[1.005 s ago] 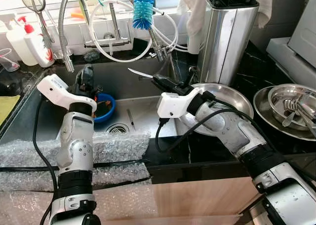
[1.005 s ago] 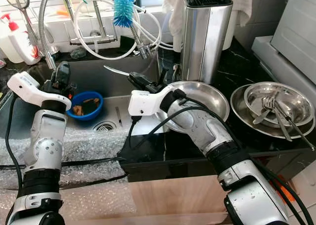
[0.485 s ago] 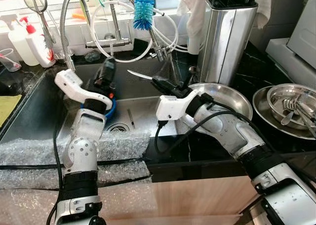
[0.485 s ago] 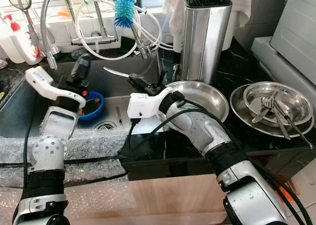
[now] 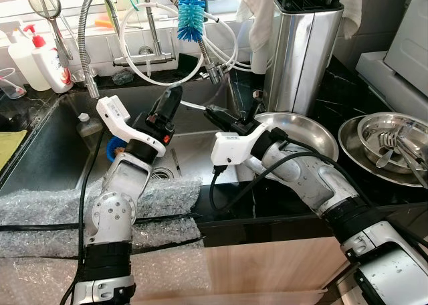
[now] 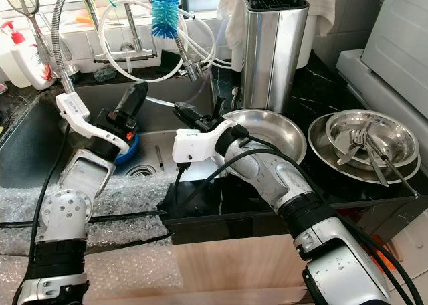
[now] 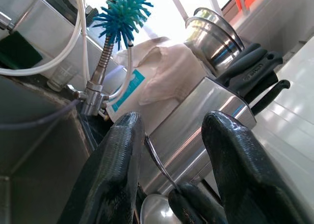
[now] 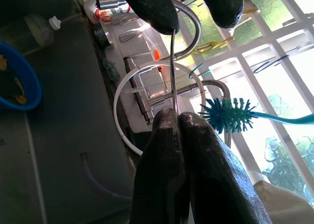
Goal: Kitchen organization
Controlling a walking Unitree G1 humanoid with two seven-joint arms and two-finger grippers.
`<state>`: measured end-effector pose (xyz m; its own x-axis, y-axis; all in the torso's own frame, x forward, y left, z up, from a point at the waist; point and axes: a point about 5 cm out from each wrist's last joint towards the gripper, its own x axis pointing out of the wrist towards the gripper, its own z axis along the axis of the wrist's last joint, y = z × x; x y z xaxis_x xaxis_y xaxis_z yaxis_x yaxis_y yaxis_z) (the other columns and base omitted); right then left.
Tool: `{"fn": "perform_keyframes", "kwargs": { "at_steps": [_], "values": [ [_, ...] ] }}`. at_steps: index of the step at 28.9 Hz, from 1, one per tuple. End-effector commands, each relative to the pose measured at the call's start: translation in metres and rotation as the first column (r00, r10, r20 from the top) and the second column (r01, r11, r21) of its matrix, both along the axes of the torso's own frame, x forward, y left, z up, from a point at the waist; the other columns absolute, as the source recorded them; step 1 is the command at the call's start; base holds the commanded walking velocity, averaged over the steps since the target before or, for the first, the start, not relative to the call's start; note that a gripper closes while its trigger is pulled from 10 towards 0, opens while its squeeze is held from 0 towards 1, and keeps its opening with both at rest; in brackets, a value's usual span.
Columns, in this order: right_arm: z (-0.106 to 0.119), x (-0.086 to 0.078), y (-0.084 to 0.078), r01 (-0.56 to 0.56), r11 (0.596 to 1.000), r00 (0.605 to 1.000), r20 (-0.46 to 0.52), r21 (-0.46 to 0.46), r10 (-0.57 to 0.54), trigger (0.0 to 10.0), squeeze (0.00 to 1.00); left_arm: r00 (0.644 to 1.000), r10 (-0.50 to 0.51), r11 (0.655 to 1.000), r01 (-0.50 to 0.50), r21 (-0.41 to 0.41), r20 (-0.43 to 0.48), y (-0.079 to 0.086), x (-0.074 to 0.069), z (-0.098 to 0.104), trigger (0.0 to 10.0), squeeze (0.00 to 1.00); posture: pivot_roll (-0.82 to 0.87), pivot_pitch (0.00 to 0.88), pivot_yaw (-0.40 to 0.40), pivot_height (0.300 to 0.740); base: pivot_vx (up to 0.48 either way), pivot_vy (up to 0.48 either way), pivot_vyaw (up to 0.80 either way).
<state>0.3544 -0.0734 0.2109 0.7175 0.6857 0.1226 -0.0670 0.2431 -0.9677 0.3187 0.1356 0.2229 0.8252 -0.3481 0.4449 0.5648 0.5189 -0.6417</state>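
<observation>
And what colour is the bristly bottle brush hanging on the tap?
Blue bristly bottle brush, clearest in the left eye view.

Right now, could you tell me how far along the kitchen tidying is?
Already done, apparently: cutlery sits in the steel bowls on the counter. In hand: the right gripper is shut on a thin metal utensil over the sink, and the open left gripper has come up to its free end, seemingly for a handover. Left: the blue bowl with scraps is in the sink.
</observation>
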Motion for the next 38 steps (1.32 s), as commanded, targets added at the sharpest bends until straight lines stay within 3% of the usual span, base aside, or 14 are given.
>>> {"fn": "perform_keyframes", "kwargs": {
  "at_steps": [1,17,35,36,37,38],
  "values": [
    [0.006,0.0,0.005,-0.02,1.0,1.0,0.022,-0.002,0.02,10.0,0.0,1.0,-0.012,0.999,0.011,0.03,0.013,0.0,-0.003,0.002,10.0,0.0,-0.04,0.016,0.108,0.74,0.0,0.0,0.0],
    [0.01,0.001,0.006,-0.025,1.0,0.999,0.037,0.009,0.025,10.0,0.0,1.0,-0.013,0.997,0.014,0.074,-0.019,-0.006,-0.002,-0.006,10.0,0.0,-0.04,0.016,0.107,0.74,0.0,0.0,0.0],
    [0.006,-0.006,0.021,-0.086,0.996,0.996,0.018,0.005,0.086,10.0,0.0,1.0,-0.021,0.998,0.021,0.054,-0.003,-0.011,-0.002,-0.004,10.0,0.0,-0.04,0.016,0.106,0.74,0.0,0.0,0.0],
    [0.005,-0.007,0.022,-0.092,0.996,0.996,0.014,0.005,0.091,10.0,0.0,1.0,-0.019,0.999,0.02,0.049,-0.003,-0.012,-0.002,-0.004,8.9,0.0,-0.04,0.016,0.106,0.74,0.0,0.0,0.0],
    [0.005,-0.008,0.022,-0.093,0.996,0.996,0.013,0.005,0.093,10.0,0.0,1.0,-0.017,0.999,0.017,0.047,-0.003,-0.012,-0.002,-0.004,5.4,0.0,-0.04,0.016,0.106,0.74,0.0,0.0,0.0],
    [0.005,-0.008,0.022,-0.093,0.996,0.996,0.013,0.005,0.093,10.0,0.0,1.0,-0.017,0.999,0.017,0.047,-0.003,-0.012,-0.002,-0.004,5.4,0.0,-0.04,0.016,0.106,0.74,0.0,0.0,0.0]
  ]
}}
